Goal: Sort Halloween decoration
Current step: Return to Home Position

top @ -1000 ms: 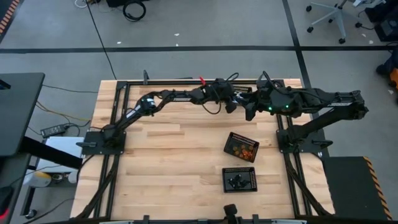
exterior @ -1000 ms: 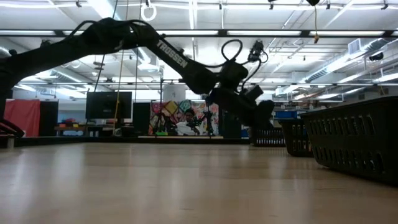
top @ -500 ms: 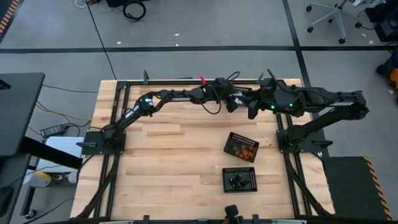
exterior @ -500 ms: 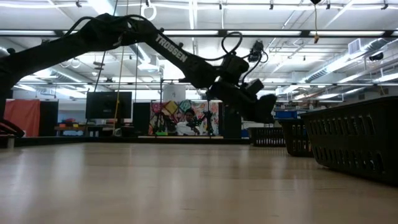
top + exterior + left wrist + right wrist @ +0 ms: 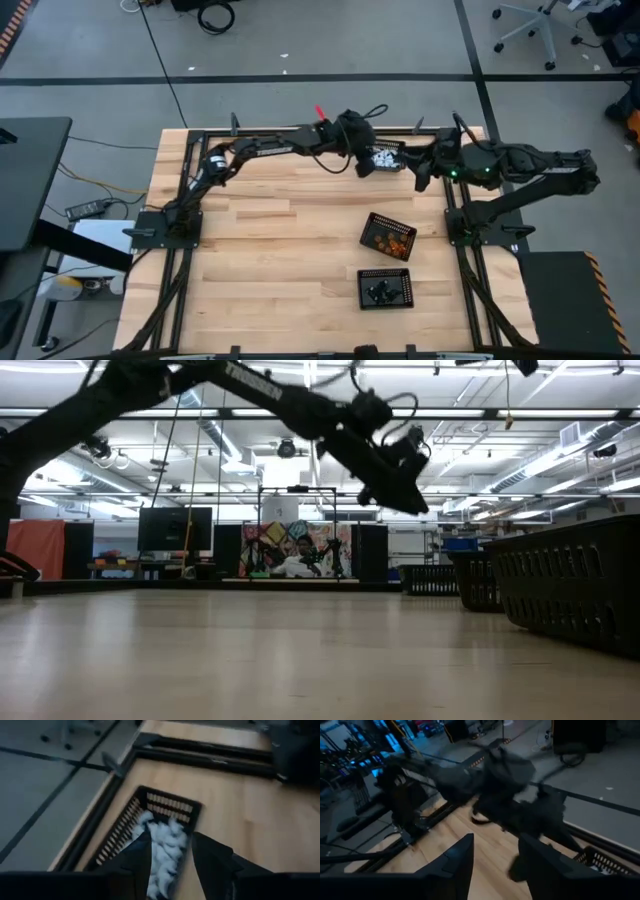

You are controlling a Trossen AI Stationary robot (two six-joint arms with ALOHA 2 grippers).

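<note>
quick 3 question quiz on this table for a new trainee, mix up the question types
1. True or false: the tray nearest the left pincer holds orange figures.
2. Multiple choice: how many mesh trays stand on the table? A two, B three, C four.
3. Fill in: the tray farthest from the white figures holds ___ figures.

Key: 1 false, it holds the white figures. 2 B. 3 black figures.

Quick count: three black mesh bins. Seen from above, the top bin (image 5: pixel 170 804) holds white figures (image 5: pixel 167 840), the middle bin (image 5: pixel 366 232) orange figures (image 5: pixel 393 240), and the bottom bin (image 5: pixel 386 272) black figures (image 5: pixel 381 291). Figures per pile? Way too tiny to count. Two arms: left arm (image 5: pixel 268 148), right arm (image 5: pixel 520 162).
</note>
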